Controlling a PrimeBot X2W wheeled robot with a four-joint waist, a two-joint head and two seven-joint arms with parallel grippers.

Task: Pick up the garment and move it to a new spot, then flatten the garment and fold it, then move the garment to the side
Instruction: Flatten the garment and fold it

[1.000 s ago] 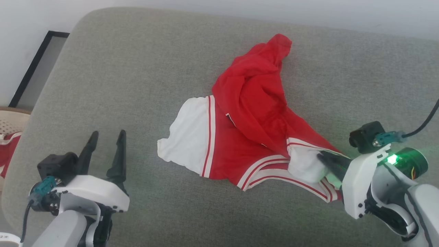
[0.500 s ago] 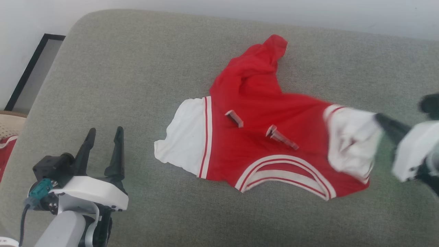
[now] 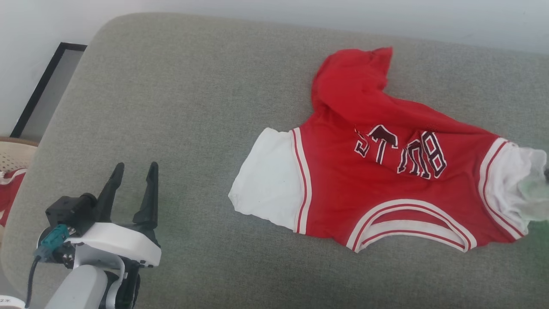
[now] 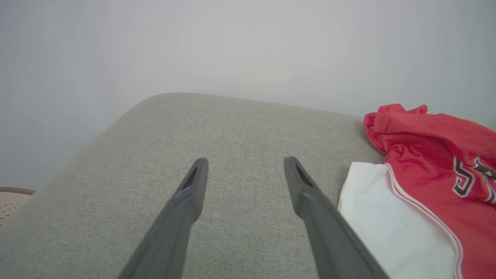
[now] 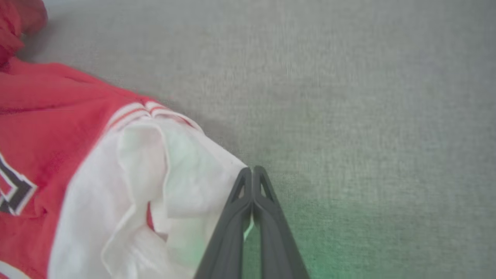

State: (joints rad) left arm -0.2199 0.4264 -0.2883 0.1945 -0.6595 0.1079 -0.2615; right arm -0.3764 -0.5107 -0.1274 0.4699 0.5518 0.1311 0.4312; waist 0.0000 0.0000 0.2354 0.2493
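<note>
Garment (image 3: 377,184) is lying front-up across the right half of the cushion (image 3: 180,107). Its neck opening is facing the near edge, and the lettering (image 3: 401,152) is reading upside down from the head view. Left-hand sleeve (image 3: 268,180) is resting flat about mid-cushion. Right-hand sleeve (image 3: 514,184) is bunching and lifting toward the cushion's right side. The lower body is crumpling into a red heap (image 3: 349,75) toward the far edge, not spread.

Risks, as I am judging them:
- The pull is coming from one sleeve only. With nothing anchoring the other sleeve, more pull is likely to drag the whole garment rightward rather than stretch it.
- The bite on the sleeve is looking thin, so the cloth could be slipping out under tension.
- The heap at the far edge may be folding under itself, which would leave creases for the fold.

Right gripper (image 5: 252,172): fingers are pressing together tip to tip. A sliver of white sleeve appears to be caught between them lower down, so I am reading it as pinching the garment. The arm is reaching low over the cushion, with the sleeve on the fingers' left in the wrist view.

Left gripper (image 3: 136,167): jaws are standing wide and holding nothing. It is hovering over the near-left corner, fingers pointing toward the far edge, apart from the left-hand sleeve.

Past the left edge, a pale basket (image 3: 13,159) and a dark frame (image 3: 43,86) are standing by the wall
</note>
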